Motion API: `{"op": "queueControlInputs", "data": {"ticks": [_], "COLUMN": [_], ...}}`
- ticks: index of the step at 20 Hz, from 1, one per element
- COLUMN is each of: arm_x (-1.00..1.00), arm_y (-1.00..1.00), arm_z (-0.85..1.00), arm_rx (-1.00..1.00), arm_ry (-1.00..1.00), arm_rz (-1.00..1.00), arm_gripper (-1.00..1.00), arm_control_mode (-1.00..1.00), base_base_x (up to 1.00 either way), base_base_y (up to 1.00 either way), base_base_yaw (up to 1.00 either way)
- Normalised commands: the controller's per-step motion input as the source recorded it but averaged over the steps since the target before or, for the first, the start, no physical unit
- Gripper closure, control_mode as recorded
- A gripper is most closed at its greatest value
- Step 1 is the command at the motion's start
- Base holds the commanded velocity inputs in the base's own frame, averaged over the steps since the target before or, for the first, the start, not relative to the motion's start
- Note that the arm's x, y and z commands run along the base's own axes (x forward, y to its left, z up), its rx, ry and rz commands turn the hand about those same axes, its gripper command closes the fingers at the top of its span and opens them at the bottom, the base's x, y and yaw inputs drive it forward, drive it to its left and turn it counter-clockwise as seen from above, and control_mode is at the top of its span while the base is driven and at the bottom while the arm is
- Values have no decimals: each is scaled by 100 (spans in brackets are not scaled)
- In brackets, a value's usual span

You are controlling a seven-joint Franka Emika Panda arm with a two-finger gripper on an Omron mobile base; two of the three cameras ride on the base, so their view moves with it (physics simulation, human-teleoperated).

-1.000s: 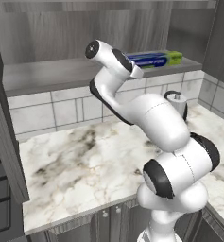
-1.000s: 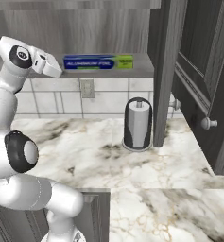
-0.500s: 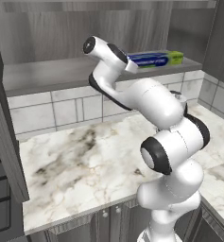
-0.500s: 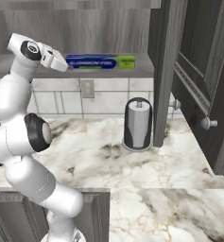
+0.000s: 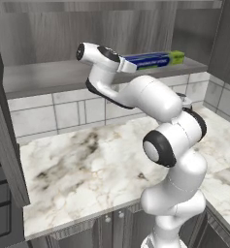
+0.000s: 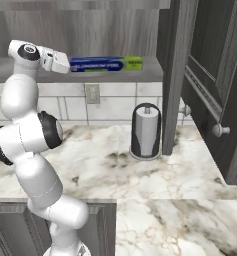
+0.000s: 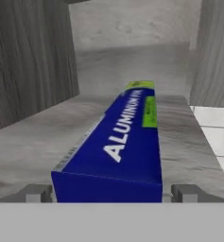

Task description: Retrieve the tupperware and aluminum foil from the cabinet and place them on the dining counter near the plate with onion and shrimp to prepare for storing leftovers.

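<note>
Hand view, nearest first: the tool [image 7: 111, 194] has its two fingertips, one at seven o'clock and one at five, spread wide on either side of the near end of the aluminum foil [image 7: 120, 142]. Neither tip looks to be pressing on the box, so I judge it bracketed but not yet pinched. The box lies flat on the shelf [image 7: 33, 142] of the cabinet [image 7: 28, 61] and runs lengthwise away from the camera toward twelve o'clock, its yellow-green end farthest off. Approaching end-on like this lets the tips straddle the narrow width rather than the length, which is probably why the hand is lined up along the box's axis.

In the left base view the arm reaches up from the bench [image 5: 87, 164] to the shelf, where the foil sits at about one o'clock, its near end meeting the hand. The right base view shows the same contact, with the tool [image 6: 65, 64] at the blue end of the box [image 6: 107, 64]. Below, at about four o'clock on the bench [image 6: 180, 165], stands a dark cylinder with a white top [image 6: 146, 131], beside the open cabinet door [image 6: 217, 85].

The tupperware, the dining counter and the plate cannot be placed from here.
</note>
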Motion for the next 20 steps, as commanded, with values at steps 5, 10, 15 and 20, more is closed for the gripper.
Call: {"op": "queueControlInputs", "data": {"ticks": [5,10,15,20], "arm_x": [33,17,30,3], "arm_y": [0,-15,-22,0], "arm_z": [18,0,-14,0], "arm_rx": [-1,0,0,0], "arm_ry": [-3,-2,0,0], "arm_rz": [-26,-21,-15,-1], "arm_gripper": [-100,-100,100,100], "arm_control_mode": [-100,-100,-100,-100], "base_base_x": [0,0,0,0], "base_base_y": [0,0,0,0], "base_base_yaw": [0,0,0,0]}}
